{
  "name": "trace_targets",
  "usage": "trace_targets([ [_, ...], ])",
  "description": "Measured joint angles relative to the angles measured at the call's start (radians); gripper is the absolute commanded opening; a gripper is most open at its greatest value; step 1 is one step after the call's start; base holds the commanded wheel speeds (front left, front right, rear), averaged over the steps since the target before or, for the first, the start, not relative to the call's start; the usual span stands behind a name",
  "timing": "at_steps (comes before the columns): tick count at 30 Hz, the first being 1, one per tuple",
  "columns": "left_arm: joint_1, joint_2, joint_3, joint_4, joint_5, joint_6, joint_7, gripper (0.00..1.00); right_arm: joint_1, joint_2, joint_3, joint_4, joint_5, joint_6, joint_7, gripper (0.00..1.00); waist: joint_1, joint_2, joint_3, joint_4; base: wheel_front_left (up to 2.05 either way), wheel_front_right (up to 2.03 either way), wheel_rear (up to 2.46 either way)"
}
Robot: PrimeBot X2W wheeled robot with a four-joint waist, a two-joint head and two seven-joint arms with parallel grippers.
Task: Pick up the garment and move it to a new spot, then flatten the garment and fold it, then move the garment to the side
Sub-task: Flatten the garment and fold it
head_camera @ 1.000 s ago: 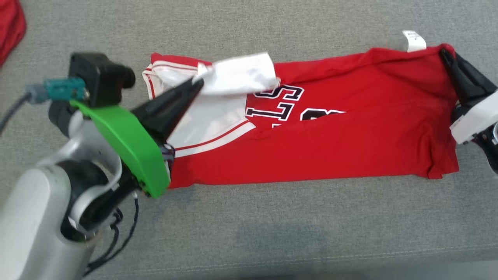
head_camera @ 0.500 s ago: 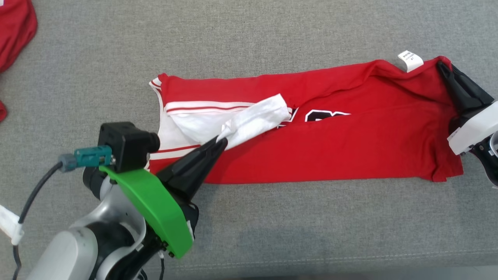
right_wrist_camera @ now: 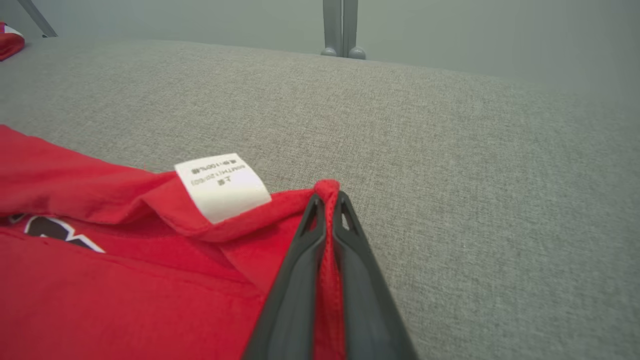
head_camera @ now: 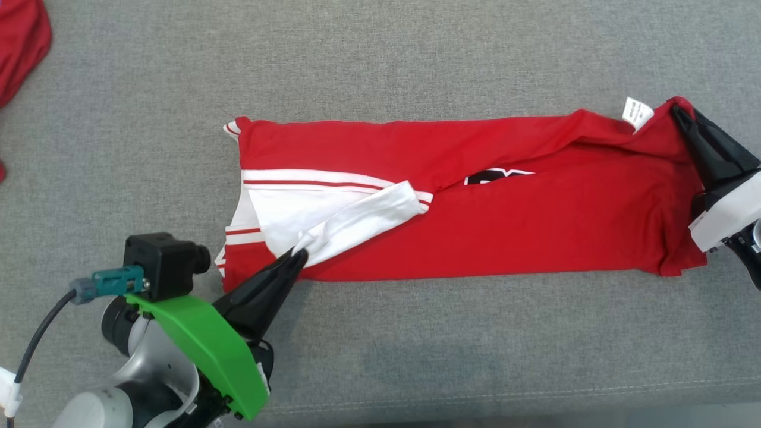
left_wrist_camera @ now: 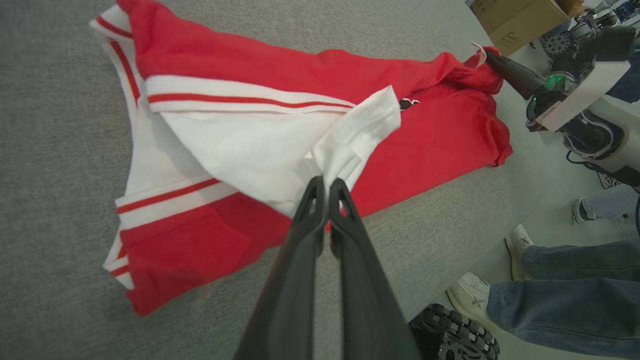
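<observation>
Lying in a long band on grey woven upholstery [head_camera: 416, 53], the soft red-and-white jersey [head_camera: 505, 208] is gripped at both ends. White fabric is pinched by the closed left gripper [head_camera: 299, 255], a red corner by the closed right gripper [head_camera: 678, 110].

The jersey [head_camera: 535, 232] is bright red, with a white part that has thin red stripes, and black lettering [head_camera: 499, 176] edged in white. Its little label [head_camera: 637, 113] is white with dark writing. The cloth surface [head_camera: 416, 59] is plain grey. The left gripper [head_camera: 300, 254] is black, with a green guard [head_camera: 202, 345]. The right gripper [head_camera: 678, 111] is black too.
</observation>
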Motion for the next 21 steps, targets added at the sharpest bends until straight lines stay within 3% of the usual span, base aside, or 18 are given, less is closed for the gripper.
trace_targets([
  [11,0.062,0.0,0.037,0.022,-0.02,0.007,-0.035,0.0,0.03,-0.029,0.016,-0.095,-0.116,-0.03,-0.01,0.0,0.0001,0.0,0.008,-0.04,0.0,0.0,0.0],
  [21,0.099,-0.005,0.026,0.02,-0.051,0.007,-0.045,0.0,0.137,-0.016,0.013,-0.136,-0.123,-0.079,-0.013,0.0,0.0,0.0,-0.007,-0.058,0.0,0.0,0.0],
])
